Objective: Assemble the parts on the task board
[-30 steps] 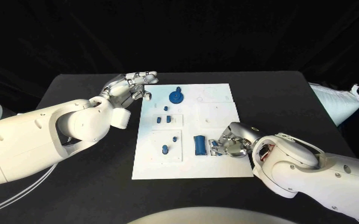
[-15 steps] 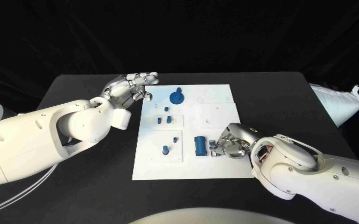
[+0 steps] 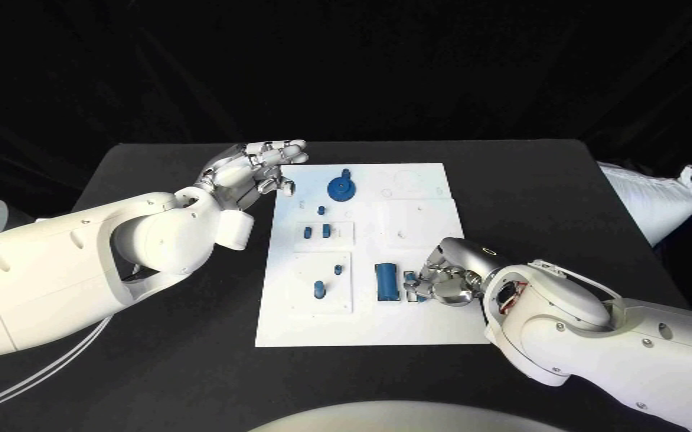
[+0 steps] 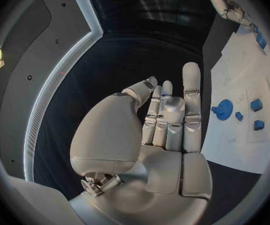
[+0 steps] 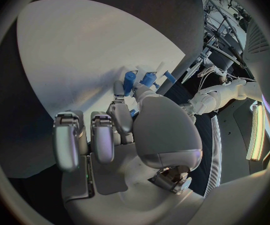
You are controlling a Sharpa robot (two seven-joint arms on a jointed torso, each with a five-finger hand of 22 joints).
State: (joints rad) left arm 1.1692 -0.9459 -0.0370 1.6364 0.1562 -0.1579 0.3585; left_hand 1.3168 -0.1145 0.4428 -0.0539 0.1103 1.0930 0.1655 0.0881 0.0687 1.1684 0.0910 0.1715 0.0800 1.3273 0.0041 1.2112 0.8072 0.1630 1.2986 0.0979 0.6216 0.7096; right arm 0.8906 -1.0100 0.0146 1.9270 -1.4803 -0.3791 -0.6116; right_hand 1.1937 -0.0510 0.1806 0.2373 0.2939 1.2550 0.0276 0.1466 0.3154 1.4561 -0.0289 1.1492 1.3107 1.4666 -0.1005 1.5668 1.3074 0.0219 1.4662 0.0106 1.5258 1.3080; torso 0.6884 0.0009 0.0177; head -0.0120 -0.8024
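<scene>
Lab: black-draped table (image 3: 173, 167)

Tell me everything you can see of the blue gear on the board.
The gear is a small round blue disc, plastic by its look, lying flat near the far left corner of the white board. A short blue stem rises at its far edge. The left hand hovers beside it, fingers apart, not touching it.

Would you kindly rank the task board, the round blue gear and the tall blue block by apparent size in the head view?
1. task board, by far the largest.
2. tall blue block, beside the right hand.
3. round blue gear, which looks slightly smaller; it lies farther from the camera, so this last ranking is uncertain.
</scene>
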